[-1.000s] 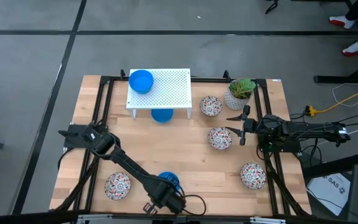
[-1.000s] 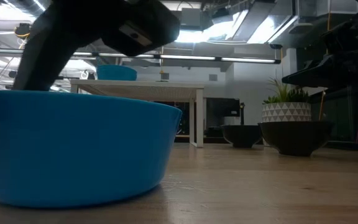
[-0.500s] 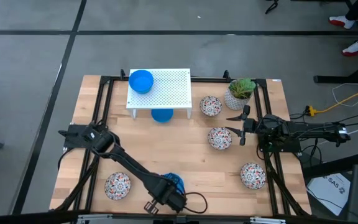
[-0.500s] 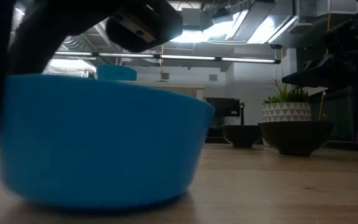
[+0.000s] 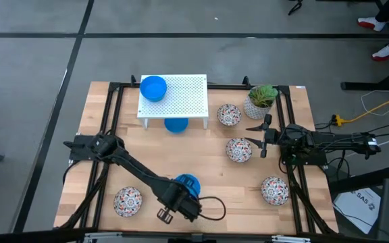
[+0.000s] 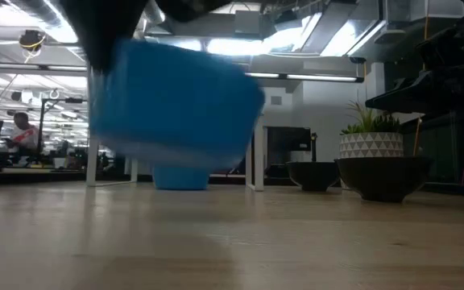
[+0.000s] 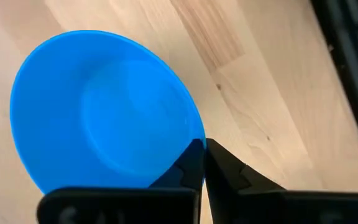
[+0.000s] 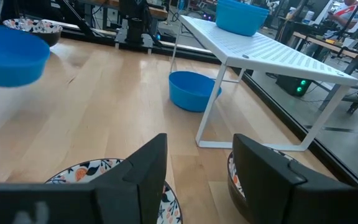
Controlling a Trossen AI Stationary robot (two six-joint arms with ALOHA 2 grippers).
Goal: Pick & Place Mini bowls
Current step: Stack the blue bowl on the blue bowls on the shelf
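Held blue bowl (image 5: 187,183): plain blue, mouth up, off the table (image 5: 201,165) in the low view; well in front of the rack (image 5: 181,98), toward the table's near edge. Pinched at its rim by the left gripper (image 7: 202,160), fingers pressed together on the wall at the bowl's near side. The bowl hangs ahead of the fingers, so any carry toward the rack leads with the bowl.

Rack: white perforated stand at the far side of the table. One blue bowl on rack (image 5: 153,88) at its left corner; one blue bowl under rack (image 5: 176,125), on the table.

Floral bowls: one just right of the rack (image 5: 229,115); one right and forward of it (image 5: 239,150); one far right, toward the near edge (image 5: 274,190); one left, toward the near edge (image 5: 127,200).

Plant pot (image 5: 258,101): right of the rack, not task stock.

Right gripper (image 5: 262,138): idle, right of the rack, fingers spread, empty, just beside the second floral bowl.

Judgement: the left arm has the bowl; the rack lies straight beyond it, well apart
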